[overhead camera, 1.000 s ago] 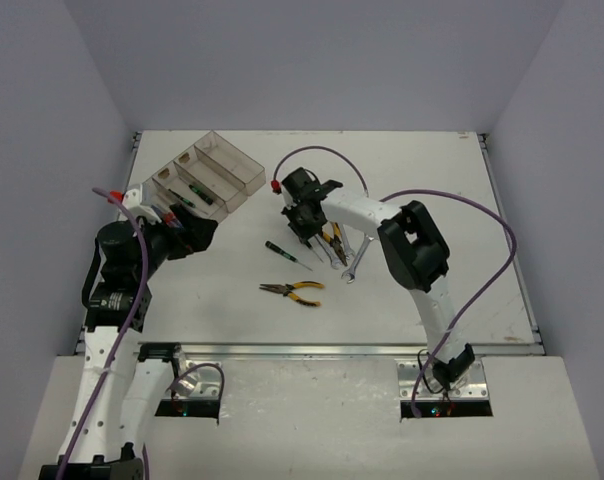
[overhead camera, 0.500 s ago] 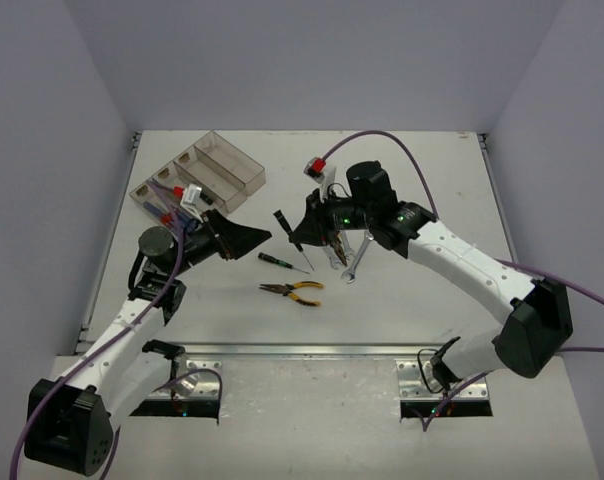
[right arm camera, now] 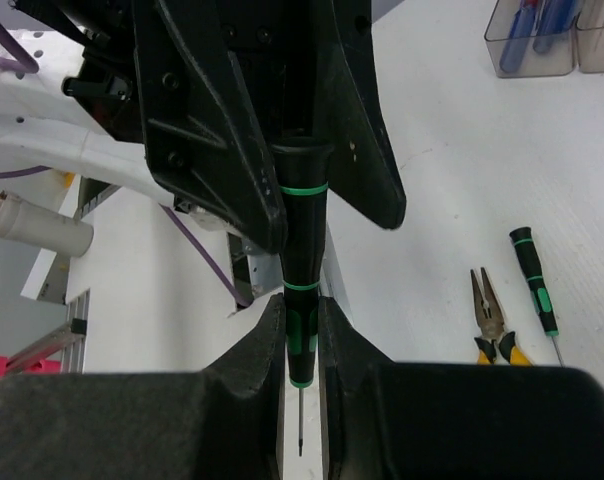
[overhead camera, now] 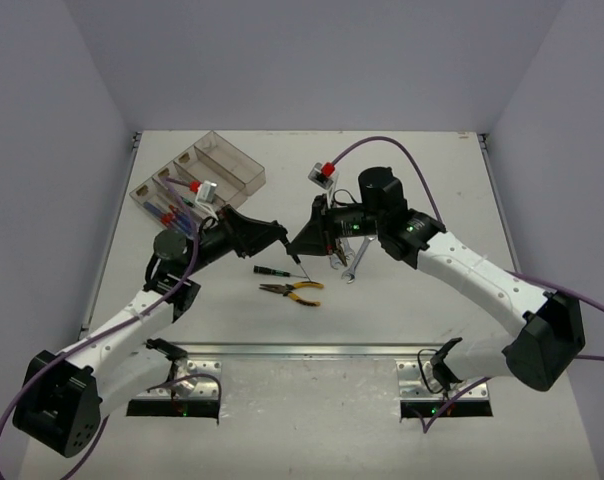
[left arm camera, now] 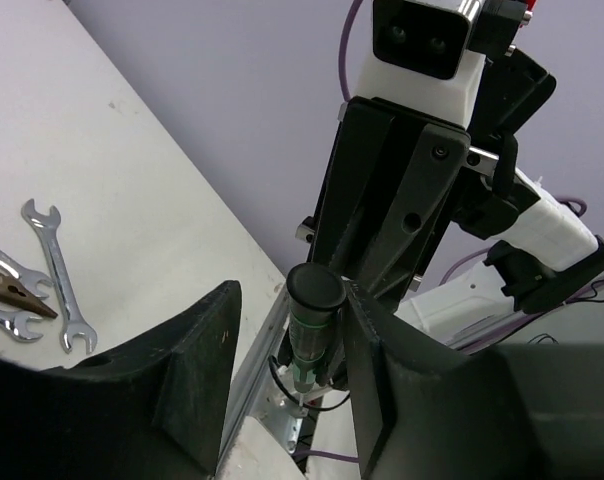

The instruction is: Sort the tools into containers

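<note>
1. Above the middle of the desk (overhead camera: pixel 432 180), a green-and-black screwdriver (right arm camera: pixel 302 230) is held in the air between the two arms, with its thin tip pointing down in the right wrist view.
2. The right hand (right arm camera: pixel 300 310) is closed tight on the lower part of the handle, one finger on each side.
3. The left hand (left arm camera: pixel 292 290) faces it from the left. Its fingers are spread to either side of the handle's butt end, with a gap showing on one side.
4. Just near of them, a second screwdriver (overhead camera: pixel 272 270) with the same colouring lies flat, and yellow-handled pliers (overhead camera: pixel 294 290) lie just nearer still.
5. Silver wrenches (overhead camera: pixel 347 262) lie to the right of the pliers, under the right hand.
6. Clear bins (overhead camera: pixel 197 175) sit at the far left. Their left compartments hold red- and blue-handled tools.
</note>
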